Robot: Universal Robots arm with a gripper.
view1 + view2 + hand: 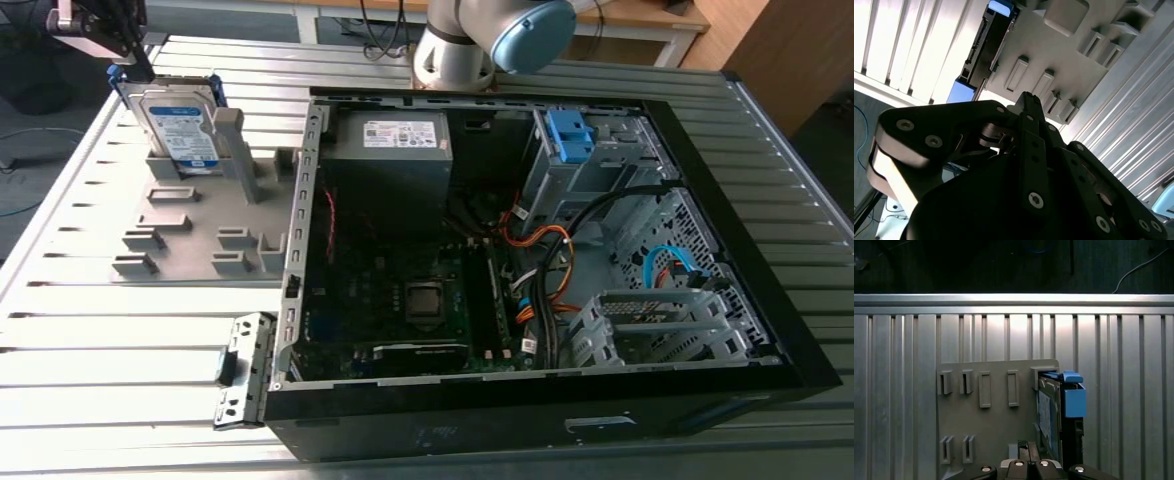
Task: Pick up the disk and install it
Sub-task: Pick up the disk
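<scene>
The disk [180, 120] is a silver drive with a white-and-blue label and blue rails. It stands on edge in a slot of the grey holder plate [200, 235], at the exterior view's far left, outside the computer case. My gripper [134, 65] hangs just above the disk's far top corner and holds nothing. In the second wrist view its black fingers [1026, 102] meet at the tips, with the disk [981, 50] beyond them. In the first wrist view the disk [1054, 415] shows edge-on with its blue rail [1074, 397], just past the gripper [1024, 452].
The open black computer case [747, 300] lies flat in the middle of the ribbed metal table [120, 340]. Inside it are a grey box with a white sticker [391, 135], a blue plastic bracket [567, 135] in the drive cage, orange and blue cables and the mainboard [414, 290].
</scene>
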